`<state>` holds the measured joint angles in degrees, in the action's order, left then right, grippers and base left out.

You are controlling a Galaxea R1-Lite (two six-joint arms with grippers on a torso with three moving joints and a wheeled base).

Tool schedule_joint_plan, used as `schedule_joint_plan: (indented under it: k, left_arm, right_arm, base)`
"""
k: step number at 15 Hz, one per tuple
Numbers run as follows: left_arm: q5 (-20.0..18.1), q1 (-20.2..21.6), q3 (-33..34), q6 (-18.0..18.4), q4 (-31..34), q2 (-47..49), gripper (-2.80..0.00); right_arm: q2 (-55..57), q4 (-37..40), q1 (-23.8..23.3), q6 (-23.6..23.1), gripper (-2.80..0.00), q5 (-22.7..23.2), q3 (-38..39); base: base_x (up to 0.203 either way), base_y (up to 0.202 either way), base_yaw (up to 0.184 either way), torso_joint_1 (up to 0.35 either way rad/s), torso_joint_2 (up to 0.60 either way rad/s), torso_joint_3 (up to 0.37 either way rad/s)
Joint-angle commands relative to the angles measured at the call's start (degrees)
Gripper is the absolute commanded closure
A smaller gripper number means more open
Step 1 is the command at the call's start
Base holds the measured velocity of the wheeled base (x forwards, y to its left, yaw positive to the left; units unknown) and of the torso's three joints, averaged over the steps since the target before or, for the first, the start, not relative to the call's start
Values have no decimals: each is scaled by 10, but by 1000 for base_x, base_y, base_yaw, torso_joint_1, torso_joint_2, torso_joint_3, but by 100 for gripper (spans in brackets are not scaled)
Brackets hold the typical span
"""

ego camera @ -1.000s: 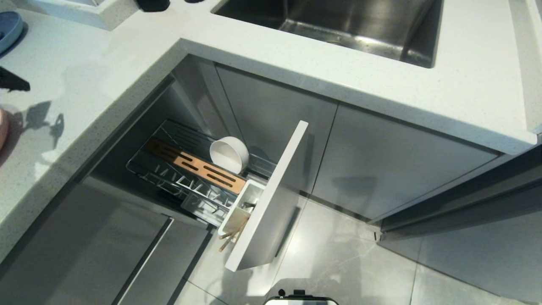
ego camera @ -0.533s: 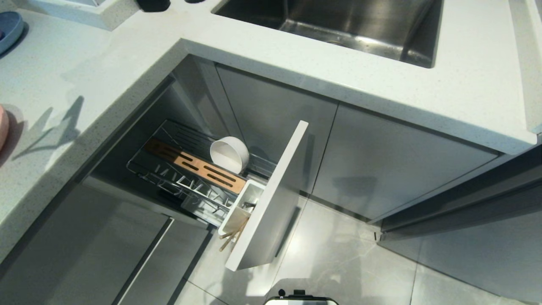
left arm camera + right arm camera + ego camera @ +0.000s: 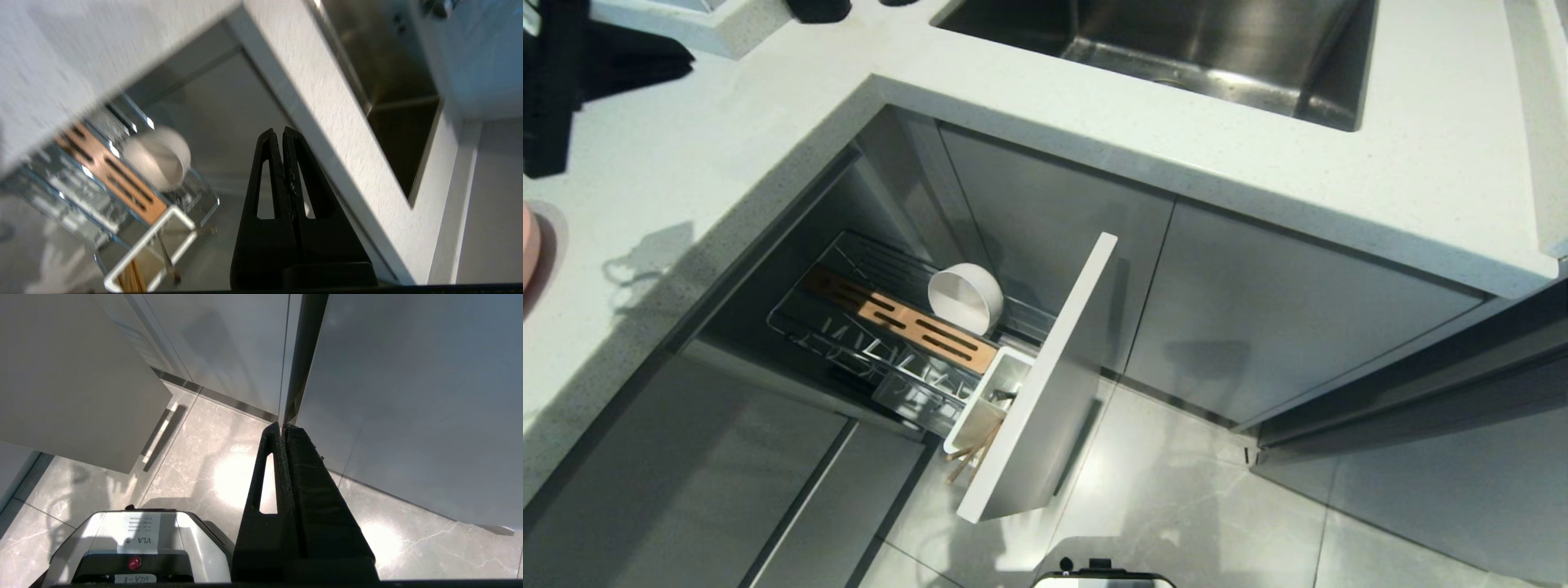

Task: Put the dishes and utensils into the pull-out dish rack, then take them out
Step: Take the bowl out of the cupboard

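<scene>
Domestic kitchen, by the fittings. Pale speckled stone countertop [image 3: 735, 155] runs in an L, a steel sink [image 3: 1176, 49] sunk into it. Flat grey handleless cabinet fronts [image 3: 1282, 318] below, glossy marbled floor tiles [image 3: 1192, 506] underfoot. One narrow unit stands pulled out: a chrome pull-out dish rack [image 3: 890, 343] with a slotted wooden strip [image 3: 903, 321], a cream-white bowl [image 3: 965, 298] propped in it and chopsticks [image 3: 964, 464] in its white utensil cup [image 3: 980, 400].

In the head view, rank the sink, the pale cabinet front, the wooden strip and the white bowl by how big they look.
Largest to smallest as seen:
1. sink, though cut off by the frame
2. cabinet front
3. wooden strip
4. white bowl
</scene>
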<state>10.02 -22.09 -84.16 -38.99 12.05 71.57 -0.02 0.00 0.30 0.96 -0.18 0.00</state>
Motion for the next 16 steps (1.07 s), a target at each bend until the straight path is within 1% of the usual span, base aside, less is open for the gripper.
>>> schedule_joint_plan:
  k: [1,2,3,5,7,8,11,13,14,16]
  left_arm:
    - [47,-78,29,-15,4,22,0]
    - [64,-102,45,-30,17,29,0]
    - [70,-114,65,-45,35,29,0]
    - [72,-124,105,-88,63,30,0]
    - [71,-128,145,-108,65,44,0]
    - [71,-128,168,-114,55,51,0]
    - [81,-126,245,-121,0,67,0]
    - [83,-124,270,-120,-44,86,0]
    - [85,-123,288,-117,-72,92,0]
    - [93,-115,329,-98,-147,121,0]
  right_arm:
    - [0,0,0,0,0,0,1]
    - [0,0,0,0,0,0,1]
    - [0,0,0,0,0,0,1]
    - [0,0,0,0,0,0,1]
    - [0,0,0,0,0,0,1]
    - [0,0,0,1,0,0,1]
    - [0,0,0,0,0,0,1]
    - [0,0,0,0,0,0,1]
    - [0,0,0,1,0,0,1]
    - [0,0,0,0,0,0,1]
  base:
    - [0,0,0,0,0,0]
    - [0,0,0,0,0,0]
    - [0,0,0,0,0,0]
    - [0,0,0,0,0,0]
    - [0,0,0,0,0,0]
    - [0,0,0,0,0,0]
    - [0,0,0,0,0,0]
    - [0,0,0,0,0,0]
    - [0,0,0,0,0,0]
    - [0,0,0,0,0,0]
